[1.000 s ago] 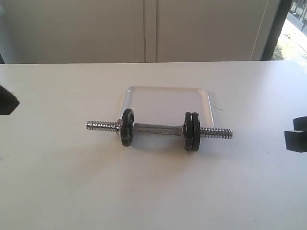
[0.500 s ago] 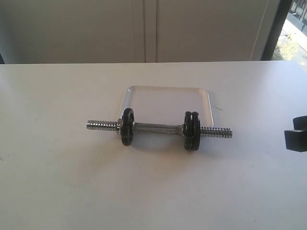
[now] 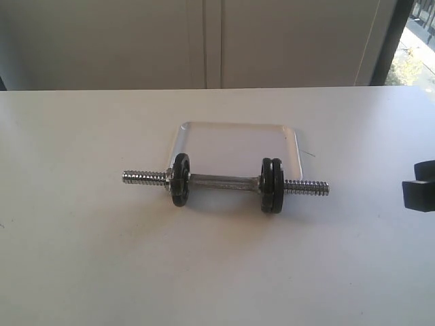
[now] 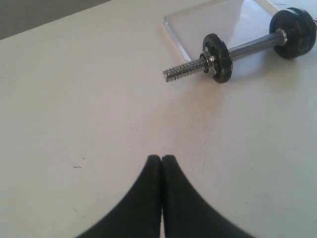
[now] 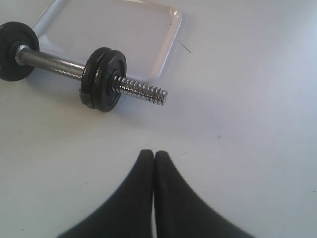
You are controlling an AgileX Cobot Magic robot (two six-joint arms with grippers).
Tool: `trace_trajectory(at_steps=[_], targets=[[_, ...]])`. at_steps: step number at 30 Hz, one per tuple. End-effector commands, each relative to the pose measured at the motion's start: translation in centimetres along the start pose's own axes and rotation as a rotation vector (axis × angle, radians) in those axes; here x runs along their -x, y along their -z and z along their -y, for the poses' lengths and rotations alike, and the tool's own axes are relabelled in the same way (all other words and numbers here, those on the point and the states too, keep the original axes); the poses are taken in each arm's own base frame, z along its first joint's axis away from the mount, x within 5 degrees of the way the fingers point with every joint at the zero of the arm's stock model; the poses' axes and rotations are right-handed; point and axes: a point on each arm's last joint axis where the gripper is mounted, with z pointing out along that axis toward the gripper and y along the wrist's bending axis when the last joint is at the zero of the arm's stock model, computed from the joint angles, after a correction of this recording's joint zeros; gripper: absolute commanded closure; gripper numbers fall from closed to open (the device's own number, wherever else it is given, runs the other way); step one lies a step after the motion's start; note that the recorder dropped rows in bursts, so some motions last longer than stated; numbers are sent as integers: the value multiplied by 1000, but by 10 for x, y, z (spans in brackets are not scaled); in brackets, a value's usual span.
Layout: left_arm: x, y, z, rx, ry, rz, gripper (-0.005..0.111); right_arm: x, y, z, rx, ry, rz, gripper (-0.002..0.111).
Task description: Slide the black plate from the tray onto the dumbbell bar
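Three black plates (image 3: 181, 180): you see all of them threaded on the dumbbell bar (image 3: 224, 182). One stands alone toward the left end, and a pair of plates (image 3: 272, 187) is pressed together toward the right end. Each stands on its rim on the bench (image 3: 102, 265).
Dumbbell bar: it lies across the bench along the near rim of the tray (image 3: 234, 144), with both threaded ends sticking out past the plates.
Tray: it sits flat just behind the bar. You cannot tell from the exterior view whether the left plate touches its corner.
Left jaws: pressed tight together, gripping nothing, held over the bench well apart from the bar's left end.
Right jaws: likewise closed on nothing, tips meeting, near the bar's right threaded end but apart from it.
Change since a second ago: the left arm's dark shape has left your exterior view's left edge. The right arm (image 3: 419, 187) stays at the right edge, a touch higher. Bar, plates and tray lie as they did.
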Motion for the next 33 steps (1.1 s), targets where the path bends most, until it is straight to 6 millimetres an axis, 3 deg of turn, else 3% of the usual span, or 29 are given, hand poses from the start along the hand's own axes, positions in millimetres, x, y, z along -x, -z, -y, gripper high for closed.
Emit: trace_trajectory(at_steps=[1, 18, 27, 33], targets=[[-1, 1, 0, -2, 10, 12, 107, 0, 1, 1, -6, -6, 11, 108], [-1, 2, -2, 16, 21, 20, 107, 0, 1, 1, -6, -6, 11, 108], [-6, 8, -20, 329, 206, -5, 107, 0, 1, 1, -6, -6, 11, 108], [-16, 32, -21, 495, 317, 86, 107, 0, 1, 1, -6, -6, 11, 108]])
